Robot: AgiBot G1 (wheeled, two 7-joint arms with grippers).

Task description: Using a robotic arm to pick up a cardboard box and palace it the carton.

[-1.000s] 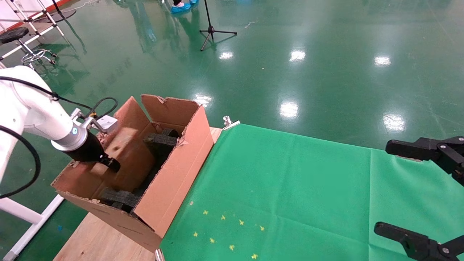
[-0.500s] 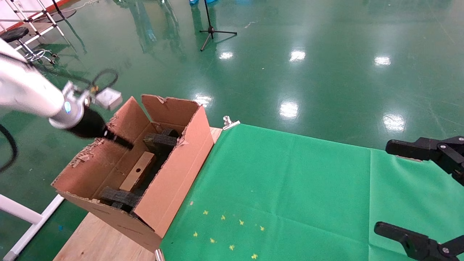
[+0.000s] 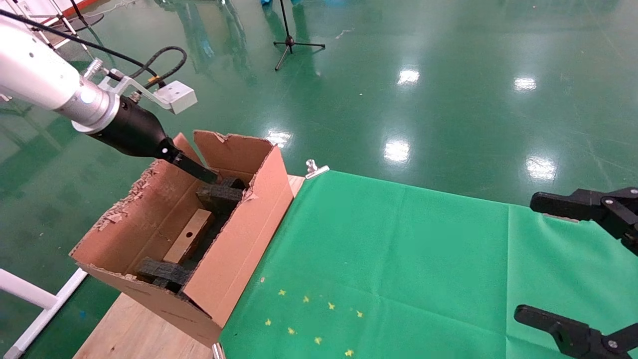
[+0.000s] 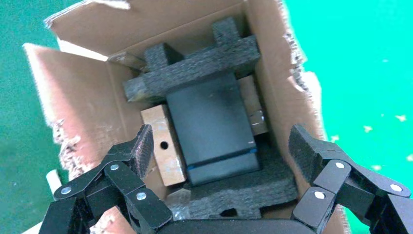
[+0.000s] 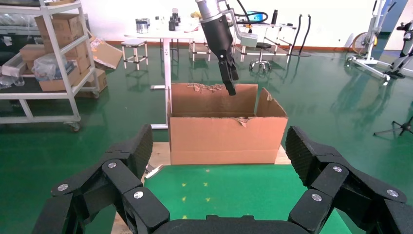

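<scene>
left gripper (image 4: 224,141) spread, empty | cardboard box (image 3: 188,243) below, nearer, inside carton (image 3: 239,254), lengthwise near-far | right gripper (image 5: 220,140) spread, parked right

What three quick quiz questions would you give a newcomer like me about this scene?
1. True or false: the cardboard box lies outside the carton.
2. Pick one. The left end effector is: A) shut on the cardboard box; B) open above the carton, holding nothing; C) resting on the floor.
3. Short answer: which end effector hangs over the green cloth?

Key
1. False: it lies inside the carton, between the black foam blocks.
2. B.
3. The right end effector, open and holding nothing.
</scene>
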